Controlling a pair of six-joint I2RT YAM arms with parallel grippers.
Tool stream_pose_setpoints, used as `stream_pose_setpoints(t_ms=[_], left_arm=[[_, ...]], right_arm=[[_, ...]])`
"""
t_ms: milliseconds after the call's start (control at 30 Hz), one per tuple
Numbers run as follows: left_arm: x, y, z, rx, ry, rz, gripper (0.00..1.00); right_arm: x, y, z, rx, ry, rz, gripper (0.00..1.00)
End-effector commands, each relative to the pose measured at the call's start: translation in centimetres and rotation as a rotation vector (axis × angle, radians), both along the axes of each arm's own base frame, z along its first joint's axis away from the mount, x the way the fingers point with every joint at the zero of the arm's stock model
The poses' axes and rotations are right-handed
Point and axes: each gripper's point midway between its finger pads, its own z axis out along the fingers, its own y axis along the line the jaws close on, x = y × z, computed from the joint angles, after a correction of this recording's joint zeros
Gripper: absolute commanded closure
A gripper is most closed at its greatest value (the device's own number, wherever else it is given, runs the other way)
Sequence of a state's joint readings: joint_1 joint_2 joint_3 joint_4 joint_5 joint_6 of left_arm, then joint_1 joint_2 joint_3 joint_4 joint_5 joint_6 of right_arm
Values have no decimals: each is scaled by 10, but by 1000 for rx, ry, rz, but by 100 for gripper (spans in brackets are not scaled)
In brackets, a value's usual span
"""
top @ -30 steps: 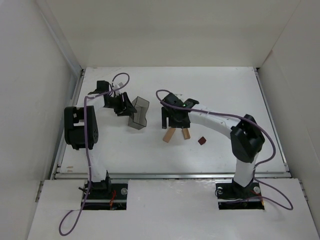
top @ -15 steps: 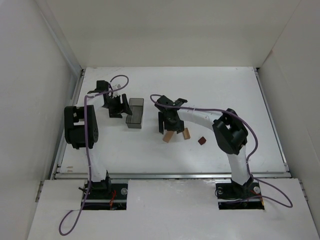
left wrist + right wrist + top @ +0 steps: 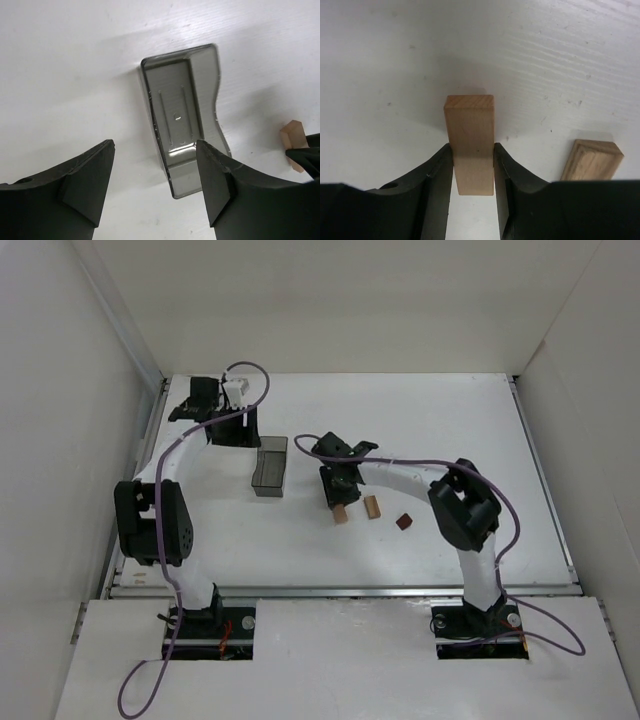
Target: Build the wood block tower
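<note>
The right claw (image 3: pixel 338 498) is closed on a light tan block (image 3: pixel 341 514) near the middle of the white bench (image 3: pixel 430 420). In the right wrist view the block (image 3: pixel 470 142) sits squarely between the two black fingers (image 3: pixel 437 175), which press on its long sides. Its far end pokes out past the fingertips toward the bench. Whether that end touches the surface cannot be told.

A second tan block (image 3: pixel 372 506) lies flat just beside it on the right, apart from the held one. The right wrist camera shows its grooved end face (image 3: pixel 592 160). A small dark reddish-brown block (image 3: pixel 404 522) lies a little farther right, alone on the bench. The three pieces are in a loose row, none resting on another.

The left claw (image 3: pixel 238 432) is at the far left of the bench with its jaws spread wide and nothing between them. Beyond its fingers (image 3: pixel 85 185) the left wrist view shows a dark translucent rectangular bin (image 3: pixel 185 120) lying on the bench, its open side toward the camera. The bin (image 3: pixel 270 466) sits between the two claws, touching neither.
</note>
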State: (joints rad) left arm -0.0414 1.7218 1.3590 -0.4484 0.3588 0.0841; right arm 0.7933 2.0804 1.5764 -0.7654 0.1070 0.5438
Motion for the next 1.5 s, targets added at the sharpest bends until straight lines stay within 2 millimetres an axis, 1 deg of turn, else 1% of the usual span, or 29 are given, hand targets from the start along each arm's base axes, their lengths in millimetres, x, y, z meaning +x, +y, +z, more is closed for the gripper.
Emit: stream_pose_setpoints(t_ms=[0, 33, 67, 100, 133, 167, 200, 233, 267, 300, 333, 367, 433, 500, 633, 667, 733, 767, 867, 933, 967, 1000, 1133, 1167, 1233, 1267, 1400, 1433, 1467], left_arm=[[3, -6, 53, 21, -141, -128, 37], [1, -13, 59, 15, -151, -178, 39], [-4, -23, 67, 7, -187, -297, 39], [-13, -33, 78, 6, -193, -388, 39], [-20, -40, 90, 15, -233, -476, 39], [-30, -53, 105, 30, -286, -577, 39], [-36, -61, 116, 74, -373, -723, 39], [-46, -67, 123, 88, -407, -802, 39], [-58, -75, 138, 104, -479, -886, 39], [-68, -87, 152, 76, -555, -975, 37], [-76, -91, 162, 105, -641, -1084, 37], [-88, -100, 172, 98, -705, -1168, 37], [-113, -120, 196, 25, -836, -1306, 35], [-124, -141, 211, 8, -909, -1383, 35], [-152, -166, 210, 40, -990, -1571, 33], [-156, -170, 210, 27, -985, -1580, 33], [-158, -176, 209, 25, -963, -1578, 33], [-160, -182, 199, 36, -932, -1602, 33], [-165, -195, 190, 19, -917, -1634, 33], [-164, -204, 195, -3, -905, -1592, 33], [-166, -210, 192, -21, -890, -1599, 33], [-163, -210, 191, -9, -887, -1596, 37], [-168, -207, 184, 6, -854, -1619, 44], [-173, -208, 183, -2, -842, -1629, 50], [-172, -207, 182, 8, -839, -1627, 59], [-172, -207, 182, 1, -827, -1619, 70], [-172, -208, 180, 1, -799, -1598, 87], [-171, -210, 182, -3, -800, -1585, 93], [-169, -212, 178, -4, -750, -1548, 98]], right_arm=[[22, 24, 69, 185, -257, 167, 100], [22, 25, 107, 254, -352, 199, 100], [22, 24, 125, 276, -427, 278, 100], [30, 34, 156, 359, -559, 314, 100], [21, 25, 150, 364, -595, 358, 100], [11, 23, 194, 453, -722, 412, 100], [14, 27, 231, 514, -910, 482, 100], [1, 18, 212, 512, -942, 535, 100], [-10, 12, 243, 561, -1070, 574, 100], [-19, 14, 271, 612, -1231, 652, 100], [-22, 8, 275, 622, -1278, 674, 100], [-27, 5, 269, 628, -1289, 707, 100], [-39, 10, 272, 655, -1304, 813, 100], [-42, 14, 269, 664, -1289, 868, 100], [-46, 16, 275, 687, -1303, 893, 100], [-46, 16, 275, 687, -1303, 893, 100], [-48, 15, 277, 690, -1314, 892, 100], [-48, 15, 277, 690, -1314, 892, 100], [-51, 14, 281, 698, -1323, 899, 100], [-51, 14, 281, 698, -1323, 899, 100], [-49, 13, 282, 691, -1325, 888, 100], [-49, 13, 282, 691, -1325, 888, 100], [-48, 12, 282, 685, -1327, 880, 100], [-48, 12, 282, 685, -1327, 880, 100], [-48, 12, 282, 685, -1327, 880, 100], [-48, 12, 282, 685, -1327, 880, 100], [-48, 12, 282, 685, -1327, 880, 100], [-48, 12, 281, 693, -1320, 874, 100], [-46, 11, 275, 683, -1291, 852, 100]])
